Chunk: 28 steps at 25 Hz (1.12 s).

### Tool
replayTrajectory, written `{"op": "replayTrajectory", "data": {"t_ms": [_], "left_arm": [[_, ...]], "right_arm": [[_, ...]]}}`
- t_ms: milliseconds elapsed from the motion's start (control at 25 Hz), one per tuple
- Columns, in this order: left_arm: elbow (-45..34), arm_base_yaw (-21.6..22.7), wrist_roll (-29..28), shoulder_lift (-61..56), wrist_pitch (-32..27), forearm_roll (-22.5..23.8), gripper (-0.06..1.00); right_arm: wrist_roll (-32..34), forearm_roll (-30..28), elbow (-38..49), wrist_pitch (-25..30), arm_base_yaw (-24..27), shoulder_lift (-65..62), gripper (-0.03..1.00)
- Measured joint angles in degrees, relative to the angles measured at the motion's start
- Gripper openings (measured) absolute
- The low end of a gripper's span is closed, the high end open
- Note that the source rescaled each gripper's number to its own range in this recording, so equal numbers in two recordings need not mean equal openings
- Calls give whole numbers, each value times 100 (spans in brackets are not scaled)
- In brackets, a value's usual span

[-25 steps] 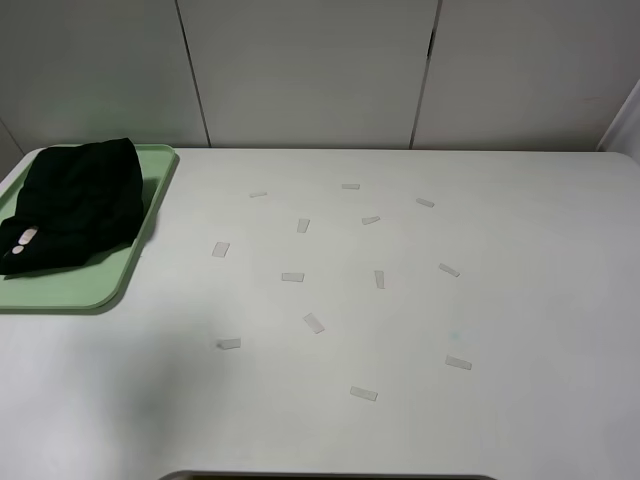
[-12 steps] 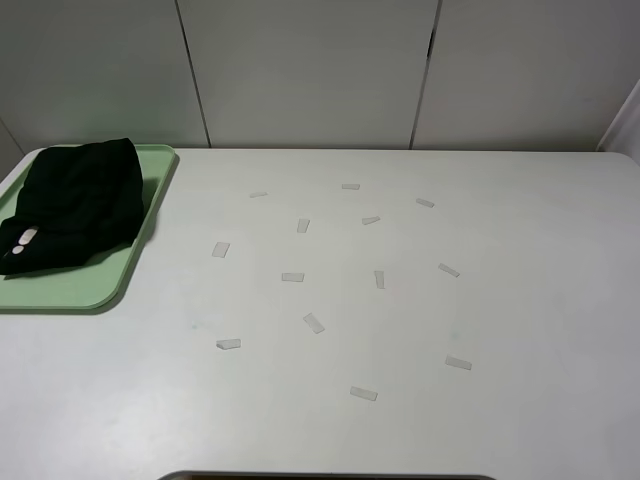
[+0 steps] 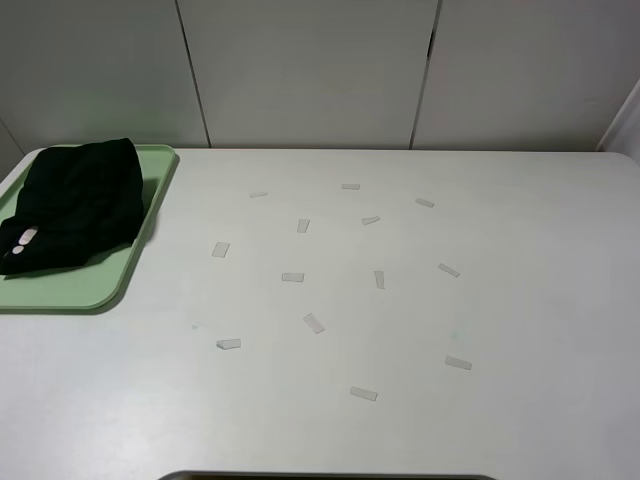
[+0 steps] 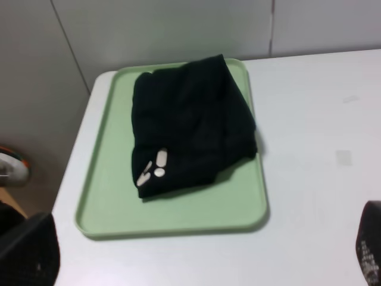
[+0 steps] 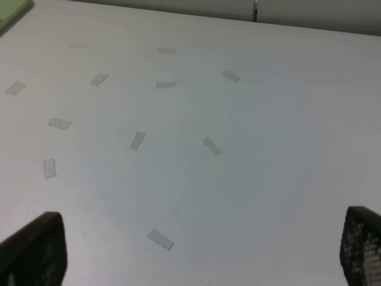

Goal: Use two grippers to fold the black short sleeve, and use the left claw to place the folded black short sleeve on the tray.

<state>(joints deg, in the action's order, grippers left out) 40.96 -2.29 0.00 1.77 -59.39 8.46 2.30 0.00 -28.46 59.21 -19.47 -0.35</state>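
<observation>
The soft black short-sleeved cloth shirt lies folded in a bundle on the flat pale green plastic tray at the far left corner of the white table, its small white printed marks facing up. Both black grippers, left and right, hang above the table with jaws wide apart, holding nothing. Small pale tape strips dot the table's middle.

Lab bench — tape-marked white table, plain panels.
</observation>
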Motion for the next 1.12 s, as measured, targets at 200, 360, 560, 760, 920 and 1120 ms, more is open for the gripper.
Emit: {"op": "replayTrajectory", "data": {"t_ms": [200, 360, 560, 760, 920, 1120], "left_arm": [[-226, -322, -189, -208, -610, 123, 100], [-542, -328, -364, -208, -711, 111, 100], [-1100, -329, -408, -208, -553, -104, 100], [-1303, -329, -408, -208, -184, -325, 100], [-1303, -329, -408, -208, -164, -327, 100], [-1303, -329, -408, -208, -164, -327, 100]], "right_arm": [[0, 0, 0, 0, 0, 0, 100], [0, 0, 0, 0, 0, 0, 100], [0, 62, 0, 0, 0, 0, 100], [0, 67, 0, 0, 0, 0, 100], [0, 67, 0, 0, 0, 0, 100], [0, 67, 0, 0, 0, 0, 100]]}}
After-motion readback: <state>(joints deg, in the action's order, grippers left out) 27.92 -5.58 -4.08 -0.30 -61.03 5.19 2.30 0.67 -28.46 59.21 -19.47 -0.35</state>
